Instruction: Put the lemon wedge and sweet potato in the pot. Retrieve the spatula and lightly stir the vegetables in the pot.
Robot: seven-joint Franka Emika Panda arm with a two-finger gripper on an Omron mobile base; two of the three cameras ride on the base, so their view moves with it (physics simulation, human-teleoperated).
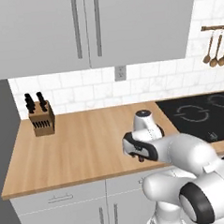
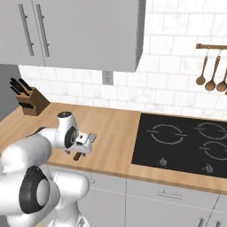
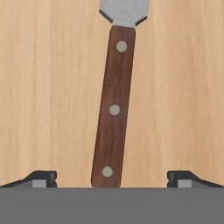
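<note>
spatula (image 3: 113,109) lay flat on the counter (image 3: 43,87), centred under the gripper (image 3: 112,178). jaws stood wide open, holding nothing. best to descend straight and close across the handle.

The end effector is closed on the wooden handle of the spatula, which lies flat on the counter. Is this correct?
Not quite. The hand view shows the end effector open: its fingertips stand apart on either side of the spatula handle, without touching it. The spatula does lie flat on the counter.

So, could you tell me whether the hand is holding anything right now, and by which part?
Nothing is held: the hand is open above the spatula, its fingertips either side of the handle.
</note>
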